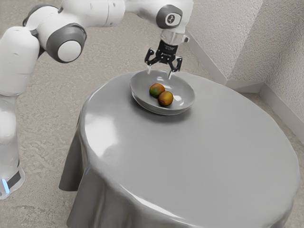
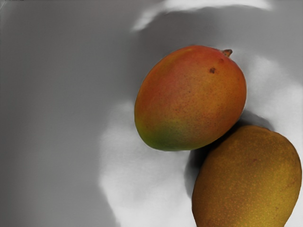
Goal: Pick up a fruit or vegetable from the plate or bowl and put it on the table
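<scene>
Exterior view, gripper: my black two-finger gripper (image 1: 159, 72) hangs above the bowl, fingers spread wide, with air between them.
Exterior view, bowl: smooth grey, wide and rounded, with glossy highlights inside (image 1: 142, 85).
Exterior view, fruit: a red-and-green mango (image 1: 156, 90) and a yellow-brown fruit (image 1: 165, 99), both lying in the bowl (neither is on the table itself).
Exterior view, table: round, under a shiny grey cloth (image 1: 204, 152) that drops in soft folds.
Exterior view, wall: pale, with a rough, pebbled texture (image 1: 213, 33).
Wrist view, mango: a plump oval, smooth-skinned and finely speckled, blushing orange-red into green, with a stubby brown stem (image 2: 227, 52).
Wrist view, yellow-brown fruit: oval, its skin densely freckled, close beside the mango; whether they touch, I can't tell.
</scene>
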